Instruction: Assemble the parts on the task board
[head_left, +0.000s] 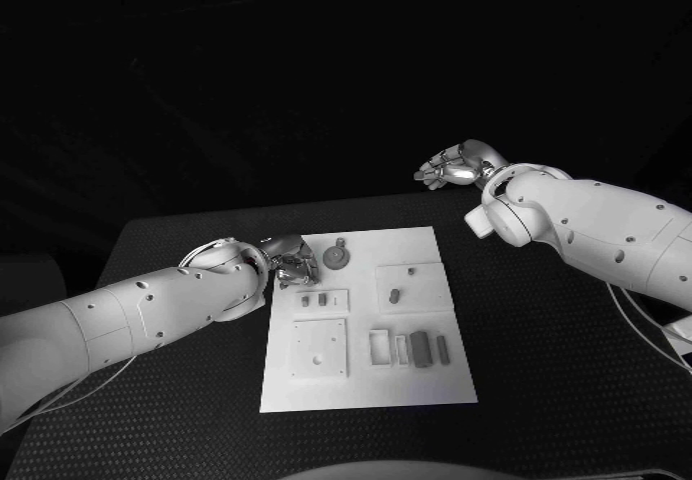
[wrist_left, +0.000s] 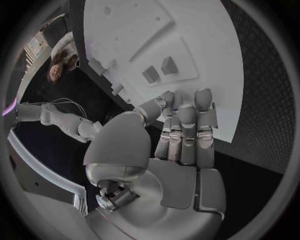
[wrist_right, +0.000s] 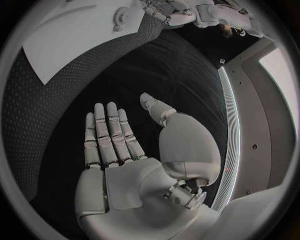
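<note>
Two hands idle: left hand at task board 10 o'clock edge, fingers together, holding a small part, near parts; approach slowly from above; right hand off-board at 1 o'clock, fingers apart, empty.

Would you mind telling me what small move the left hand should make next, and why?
Probably lower the left hand slightly and open its fingers to release the small part. It sits at the task board's left edge with fingers extended over the board, holding a small part, while the right hand is raised off the board, open.
</note>
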